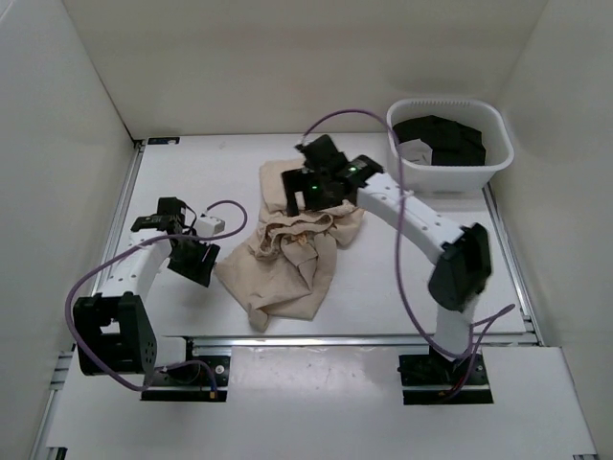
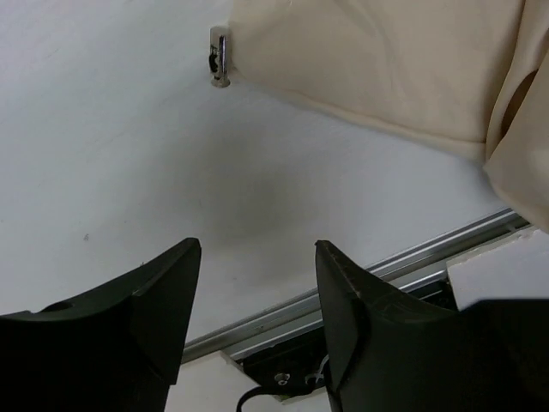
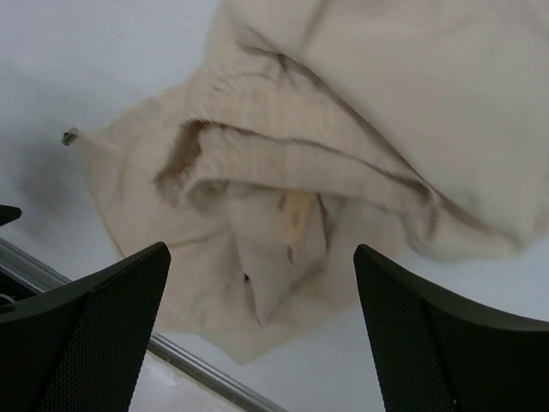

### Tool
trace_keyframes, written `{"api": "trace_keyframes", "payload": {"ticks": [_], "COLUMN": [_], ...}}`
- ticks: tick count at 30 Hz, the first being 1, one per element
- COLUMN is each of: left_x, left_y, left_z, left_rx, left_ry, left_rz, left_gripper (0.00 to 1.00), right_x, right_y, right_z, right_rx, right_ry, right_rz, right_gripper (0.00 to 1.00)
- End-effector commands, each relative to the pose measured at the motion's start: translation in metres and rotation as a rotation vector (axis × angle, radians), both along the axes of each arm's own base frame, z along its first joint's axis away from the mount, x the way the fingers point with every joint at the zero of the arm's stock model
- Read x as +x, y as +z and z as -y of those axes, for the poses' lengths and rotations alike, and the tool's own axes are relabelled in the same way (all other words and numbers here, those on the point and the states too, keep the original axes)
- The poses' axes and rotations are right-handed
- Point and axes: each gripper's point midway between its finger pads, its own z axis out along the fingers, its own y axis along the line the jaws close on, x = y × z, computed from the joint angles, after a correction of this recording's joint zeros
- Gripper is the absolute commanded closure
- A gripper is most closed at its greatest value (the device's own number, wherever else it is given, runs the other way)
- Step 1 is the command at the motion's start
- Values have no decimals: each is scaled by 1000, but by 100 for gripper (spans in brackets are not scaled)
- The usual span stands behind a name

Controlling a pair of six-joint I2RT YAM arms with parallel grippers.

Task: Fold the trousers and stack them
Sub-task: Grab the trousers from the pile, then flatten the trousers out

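The beige trousers (image 1: 292, 251) lie crumpled in a heap at the middle of the white table. My right gripper (image 1: 308, 192) hangs open and empty just above the heap's far part; its wrist view looks down on the bunched waistband and folds (image 3: 283, 184). My left gripper (image 1: 196, 261) is open and empty, low over the table just left of the heap; its wrist view shows a cloth edge (image 2: 386, 69) ahead and a small metal fitting (image 2: 220, 56) at that edge.
A white basket (image 1: 450, 144) holding dark cloth stands at the back right. White walls enclose the table on three sides. A metal rail (image 1: 364, 337) runs along the table's near edge, in front of both arm bases.
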Motion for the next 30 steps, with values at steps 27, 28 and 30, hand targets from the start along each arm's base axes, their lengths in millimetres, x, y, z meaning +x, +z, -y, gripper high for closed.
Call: {"api": "trace_keyframes", "payload": {"ticks": [27, 28, 30], "left_x": [46, 51, 57], "left_y": [-61, -55, -49], "left_z": [33, 32, 23], "left_rx": [-123, -114, -81], "left_ry": [81, 81, 94], "left_rz": [-182, -151, -108], "left_gripper": [85, 85, 85], "right_x": [1, 12, 20], "right_y": [-115, -114, -113], "right_z": [-108, -103, -99], "right_rx": [20, 38, 85], "right_ry": [95, 57, -3], "right_rz": [-295, -295, -324], "right_gripper": [53, 60, 85]}}
